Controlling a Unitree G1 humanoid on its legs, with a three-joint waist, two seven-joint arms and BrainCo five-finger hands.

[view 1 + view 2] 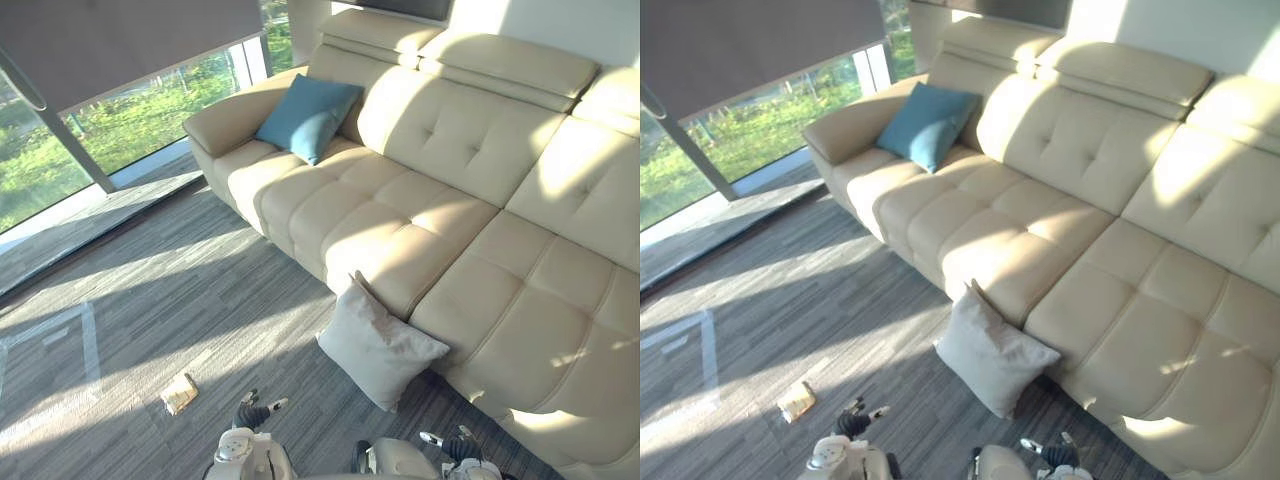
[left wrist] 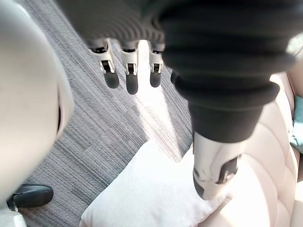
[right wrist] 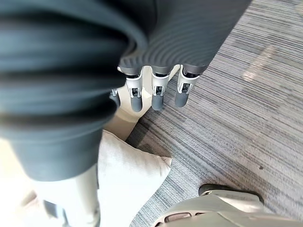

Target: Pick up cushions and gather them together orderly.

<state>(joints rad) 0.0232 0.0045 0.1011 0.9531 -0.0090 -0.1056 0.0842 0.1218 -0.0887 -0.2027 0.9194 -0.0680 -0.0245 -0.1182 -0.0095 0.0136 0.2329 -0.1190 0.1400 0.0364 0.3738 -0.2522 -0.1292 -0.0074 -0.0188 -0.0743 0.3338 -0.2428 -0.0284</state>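
Note:
A pale grey cushion (image 1: 378, 344) leans on the carpet against the front of the cream sofa (image 1: 480, 230); it also shows as cushion (image 2: 147, 194) and cushion (image 3: 125, 177). A teal cushion (image 1: 308, 116) rests on the sofa seat by its far left armrest. My left hand (image 1: 256, 411) hangs low at the bottom of the view, short of the grey cushion, its fingers (image 2: 131, 75) relaxed and holding nothing. My right hand (image 1: 452, 441) hangs at the bottom right, its fingers (image 3: 157, 92) straight and empty.
A small tan object (image 1: 180, 393) lies on the grey striped carpet left of my left hand. Tall windows (image 1: 120, 120) with a dark blind run along the far left, with a raised sill ledge below them.

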